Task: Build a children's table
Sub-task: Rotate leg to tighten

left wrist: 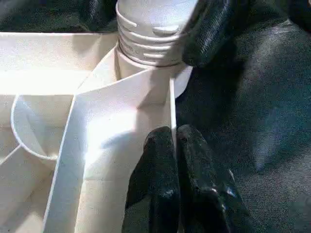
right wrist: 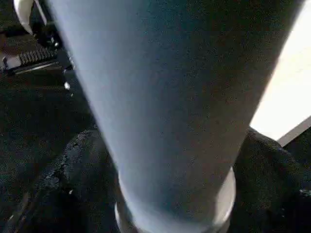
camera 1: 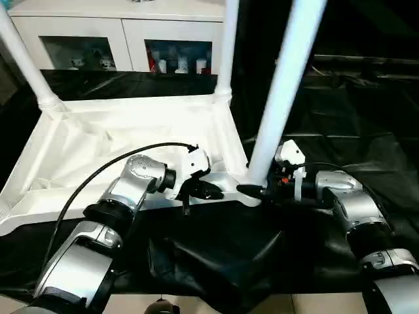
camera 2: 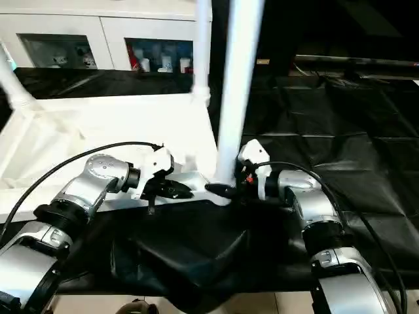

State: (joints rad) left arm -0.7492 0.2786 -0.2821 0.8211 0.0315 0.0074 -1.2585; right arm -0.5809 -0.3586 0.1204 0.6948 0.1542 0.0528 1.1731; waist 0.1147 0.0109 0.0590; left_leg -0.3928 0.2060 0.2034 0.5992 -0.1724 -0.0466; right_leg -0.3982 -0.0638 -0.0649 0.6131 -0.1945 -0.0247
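Upside down on a black sheet (camera 1: pixel 366 118), the white tabletop (camera 1: pixel 98 144) lies ribs up in the left eye view, with legs standing in its far corners and a near leg (camera 1: pixel 281 85) rising from the near right corner socket. The left pincer (camera 1: pixel 208 191) sits at the near rim; the right pincer (camera 1: pixel 252 191) reaches the leg's base.

From the left wrist, two black fingers (left wrist: pixel 170 165) pinch the thin rim wall, closed on it.

From the right wrist, the leg looms close; I cannot tell that pincer's opening.
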